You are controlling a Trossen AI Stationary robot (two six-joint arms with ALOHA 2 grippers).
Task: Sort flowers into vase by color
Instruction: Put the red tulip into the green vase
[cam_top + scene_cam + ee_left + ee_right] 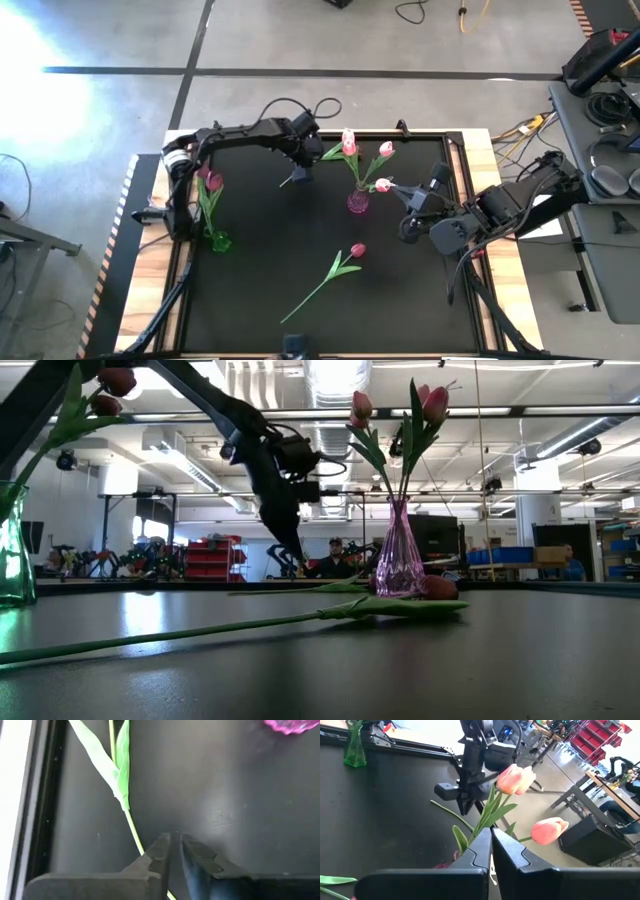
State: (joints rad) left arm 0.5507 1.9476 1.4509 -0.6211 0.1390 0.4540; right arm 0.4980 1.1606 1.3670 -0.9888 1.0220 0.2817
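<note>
A pink glass vase [357,201] [399,560] holds four pale pink tulips [515,779]. A green vase [218,240] [12,545] holds dark red tulips [210,181]. One dark-headed tulip [340,266] [300,620] lies flat mid-table. Another stem with leaves [120,775] [451,815] lies near the far edge. My left gripper [298,180] [297,568] [175,836] points down just above that stem, shut, with the stem passing under its fingers. My right gripper [400,195] [491,831] is shut beside the pink vase's flowers, with nothing visible between its fingers.
The black mat is bounded by a raised frame [460,140] on a wooden table. Bare mat lies between the two vases and along the near edge. Beyond the table, the low view shows a workshop with a person [335,550] far off.
</note>
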